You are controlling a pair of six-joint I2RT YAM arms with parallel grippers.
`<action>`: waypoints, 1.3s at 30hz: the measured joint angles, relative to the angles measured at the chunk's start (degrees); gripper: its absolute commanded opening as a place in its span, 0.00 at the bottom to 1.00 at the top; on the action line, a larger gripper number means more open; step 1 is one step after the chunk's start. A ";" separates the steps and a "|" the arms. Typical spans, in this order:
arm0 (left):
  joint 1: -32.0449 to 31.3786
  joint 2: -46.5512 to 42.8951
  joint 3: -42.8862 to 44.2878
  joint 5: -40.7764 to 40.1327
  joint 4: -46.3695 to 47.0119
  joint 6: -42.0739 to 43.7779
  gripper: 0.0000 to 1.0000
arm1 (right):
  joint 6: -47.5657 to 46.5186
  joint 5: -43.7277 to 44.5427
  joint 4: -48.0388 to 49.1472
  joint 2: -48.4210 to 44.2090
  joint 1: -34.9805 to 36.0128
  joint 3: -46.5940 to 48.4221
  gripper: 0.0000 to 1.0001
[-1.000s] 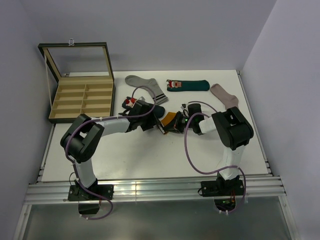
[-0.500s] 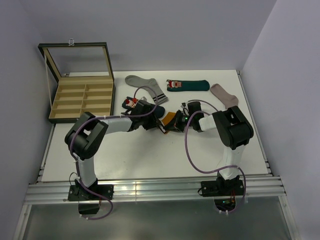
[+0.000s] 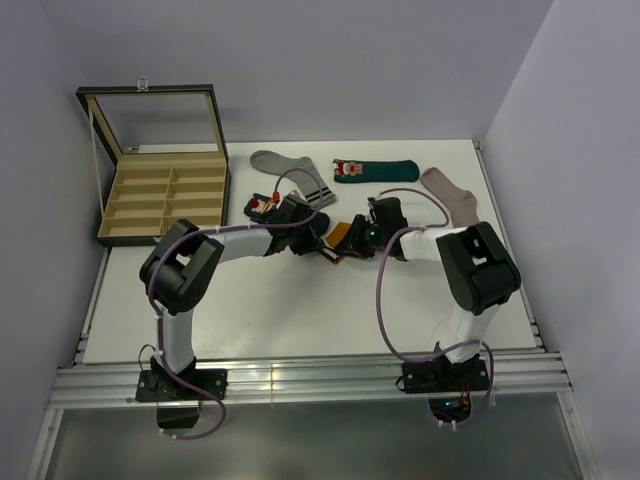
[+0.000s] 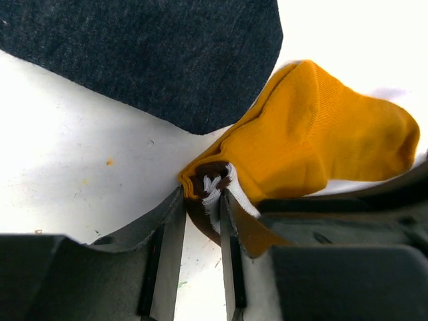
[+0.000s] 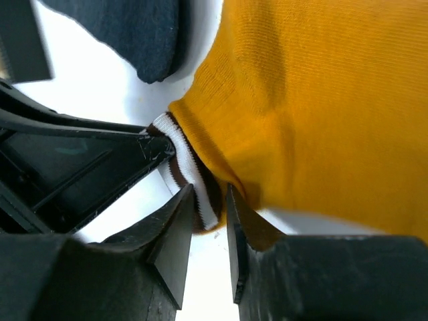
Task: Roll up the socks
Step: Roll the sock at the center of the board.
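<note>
The mustard-orange sock (image 3: 342,234) lies bunched at the table's middle, between my two grippers. My left gripper (image 4: 200,194) is shut on its brown-and-white striped cuff (image 4: 212,184), which fills the gap between the tips. My right gripper (image 5: 209,190) stands open around the same cuff (image 5: 190,170) from the other side, with slack around the fabric. The navy sock (image 3: 300,215) lies just behind the left gripper (image 3: 325,243), its toe beside the mustard sock (image 4: 314,140). The dark teal sock (image 3: 375,170) lies flat at the back.
A grey striped sock (image 3: 295,172) lies at the back, left of the teal one. A pinkish-beige sock (image 3: 448,192) lies at the back right. An open wooden box (image 3: 168,195) with compartments and a raised glass lid stands at the far left.
My left gripper has slid right and narrowed onto the mustard sock's cuff. My right gripper has moved only slightly, and its jaws have parted from a tight grip on that cuff.
</note>
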 measured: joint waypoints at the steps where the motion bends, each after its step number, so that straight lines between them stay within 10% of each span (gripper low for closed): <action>1: -0.11 0.11 0.52 -0.35 -0.83 0.13 0.31 | -1.03 2.43 -0.92 -1.42 0.72 -0.28 0.34; 12: -0.76 0.02 1.99 -2.34 -4.17 4.00 0.30 | -13.09 23.96 -2.36 -15.54 13.66 -3.15 0.36; 39: -0.98 -0.31 3.61 -2.29 -8.55 7.61 0.29 | -25.33 32.94 -0.11 -9.90 22.95 -3.39 0.43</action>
